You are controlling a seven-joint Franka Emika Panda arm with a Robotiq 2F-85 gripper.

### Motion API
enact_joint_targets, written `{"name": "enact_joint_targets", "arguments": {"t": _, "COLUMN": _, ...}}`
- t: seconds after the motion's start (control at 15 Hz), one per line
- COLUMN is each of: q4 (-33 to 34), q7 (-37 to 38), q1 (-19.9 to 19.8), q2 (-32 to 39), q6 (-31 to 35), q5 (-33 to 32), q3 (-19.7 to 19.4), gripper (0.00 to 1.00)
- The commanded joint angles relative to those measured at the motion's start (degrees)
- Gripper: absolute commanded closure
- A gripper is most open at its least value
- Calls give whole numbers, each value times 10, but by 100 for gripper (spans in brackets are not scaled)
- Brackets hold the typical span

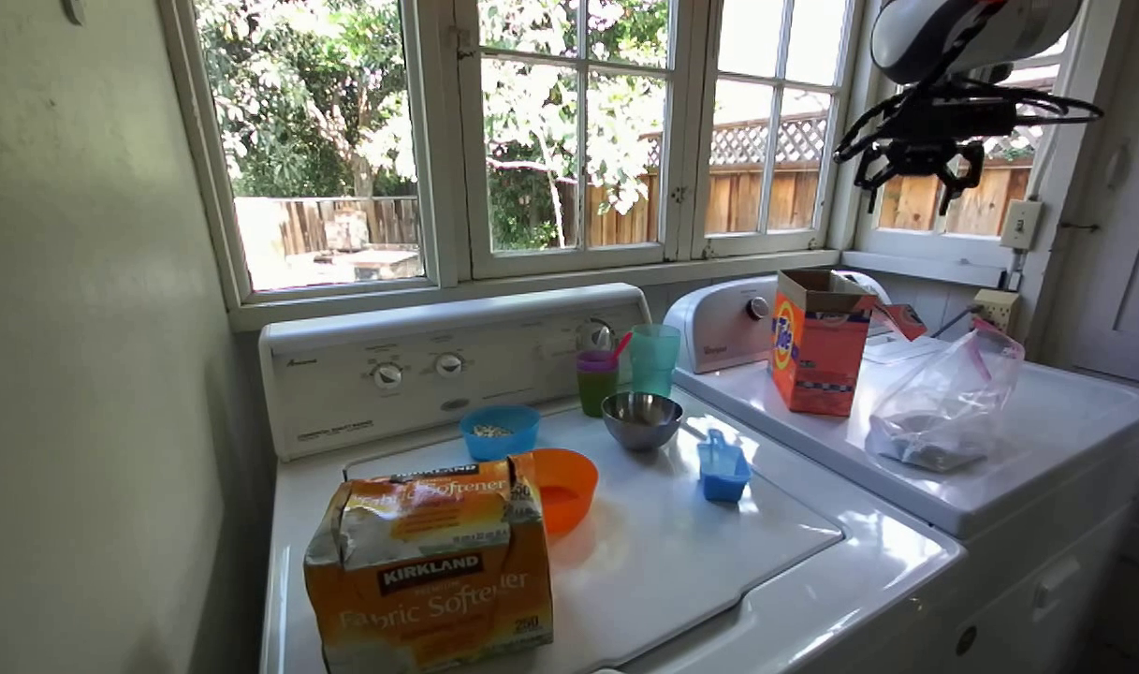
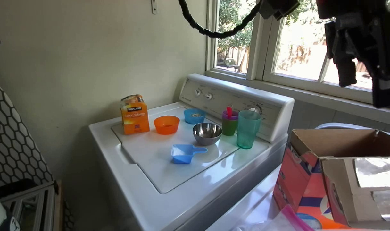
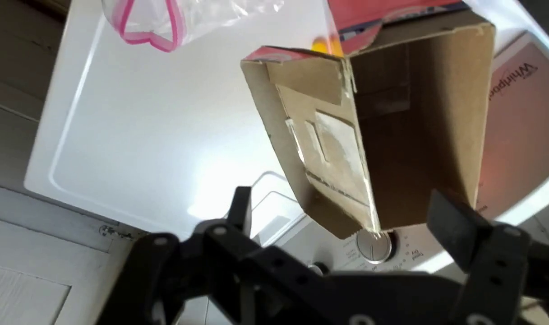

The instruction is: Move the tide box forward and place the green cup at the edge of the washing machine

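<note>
The tide box (image 1: 817, 370) stands upright with its top open on the white appliance beside the washing machine (image 1: 691, 552). It also shows in an exterior view (image 2: 297, 184), its flap hanging outward. The green cup (image 1: 655, 360) stands upright at the back corner of the washing machine, on the side toward the tide box; it also shows in an exterior view (image 2: 248, 130) and is out of the wrist view. My gripper (image 1: 908, 198) is open and empty, high above the appliance. In the wrist view the open gripper (image 3: 342, 205) points down near the tide box's (image 3: 466, 108) rim and flap, apparently not touching.
A clear plastic bag (image 1: 943, 412) lies beside the tide box on the white appliance (image 1: 1074, 393). The washing machine bears a Kirkland box (image 1: 429, 580), orange bowl (image 1: 569, 487), blue bowl (image 1: 503, 435), metal bowl (image 1: 642, 421), blue scoop (image 1: 723, 468) and small purple-green cups (image 1: 597, 384). Windows stand behind.
</note>
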Motion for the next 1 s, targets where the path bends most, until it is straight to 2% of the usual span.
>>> {"name": "enact_joint_targets", "arguments": {"t": 0.0, "q4": 100, "q7": -88, "q1": 9, "q2": 97, "q6": -94, "q5": 58, "q3": -35, "gripper": 0}}
{"name": "enact_joint_targets", "arguments": {"t": 0.27, "q4": 184, "q7": -115, "q1": 8, "q2": 177, "q6": -147, "q5": 94, "q3": -42, "gripper": 0}}
{"name": "enact_joint_targets", "arguments": {"t": 0.4, "q4": 221, "q7": -101, "q1": 11, "q2": 205, "q6": -169, "q5": 106, "q3": -40, "gripper": 0}}
{"name": "enact_joint_targets", "arguments": {"t": 0.47, "q4": 163, "q7": -99, "q1": 15, "q2": 167, "q6": -129, "q5": 87, "q3": -46, "gripper": 0}}
{"name": "enact_joint_targets", "arguments": {"t": 0.8, "q4": 175, "q7": -99, "q1": 18, "q2": 175, "q6": -131, "q5": 88, "q3": -50, "gripper": 0}}
{"name": "enact_joint_targets", "arguments": {"t": 0.93, "q4": 186, "q7": -91, "q1": 21, "q2": 198, "q6": -113, "q5": 79, "q3": -52, "gripper": 0}}
